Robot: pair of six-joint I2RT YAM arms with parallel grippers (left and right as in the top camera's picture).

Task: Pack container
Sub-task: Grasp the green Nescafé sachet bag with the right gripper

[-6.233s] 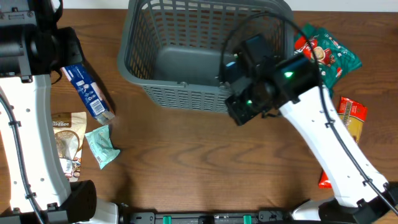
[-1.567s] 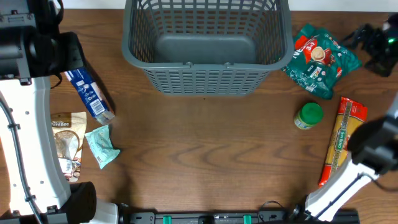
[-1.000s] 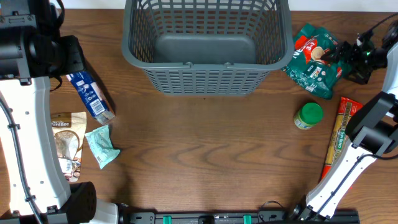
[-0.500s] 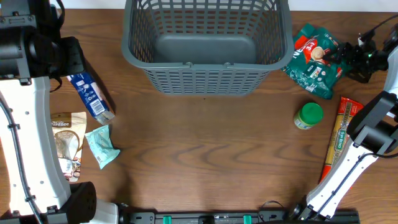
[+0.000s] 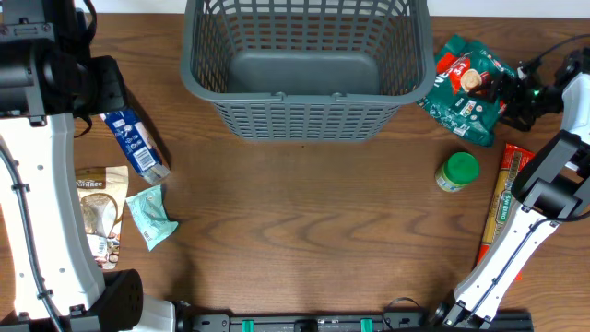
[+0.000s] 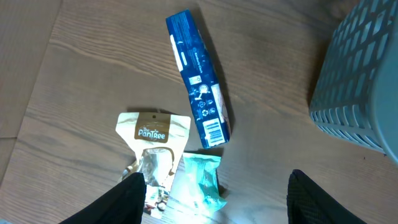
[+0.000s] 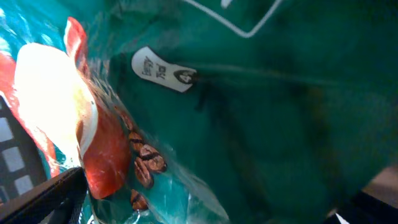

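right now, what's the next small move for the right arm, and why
Probably close the right gripper on the green coffee bag. The bag fills the right wrist view, with the fingers spread at the frame's lower corners, so it looks positioned but not clamped. The grey basket beside it holds nothing, so this bag would be the first thing packed.

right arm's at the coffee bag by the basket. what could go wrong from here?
1. The right gripper sits at the outer edge of the coffee bag, jaws wide; a pinch on loose foil could slip.
2. The bag lies right beside the container; a low carry might catch the rim or shove it.
3. The green-lidded jar stands nearby; a sagging bag could tip it.
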